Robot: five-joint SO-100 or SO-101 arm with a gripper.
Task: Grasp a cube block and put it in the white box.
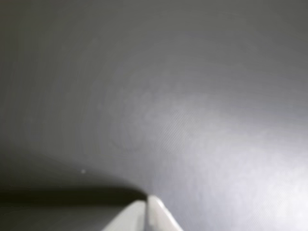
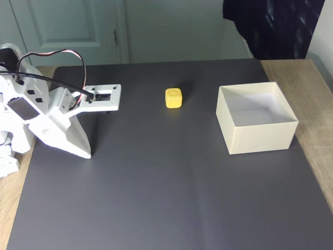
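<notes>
The small yellow cube block (image 2: pixel 174 97) sits on the dark grey mat, near its far middle. To its right stands the cream-white box (image 2: pixel 260 138), upright, with nothing showing inside. My white gripper (image 2: pixel 86 154) is at the mat's left side, pointing down with its tip at the mat, well left of the cube. In the wrist view the gripper (image 1: pixel 147 201) enters from the bottom edge with its two white fingers pressed together and nothing between them, over bare mat.
The grey mat (image 2: pixel 166 198) covers most of a wooden table (image 2: pixel 317 130), whose wood shows at the right and left edges. The arm's white body and cables (image 2: pixel 31 104) fill the left side. A door and a dark cloth (image 2: pixel 276 26) lie behind.
</notes>
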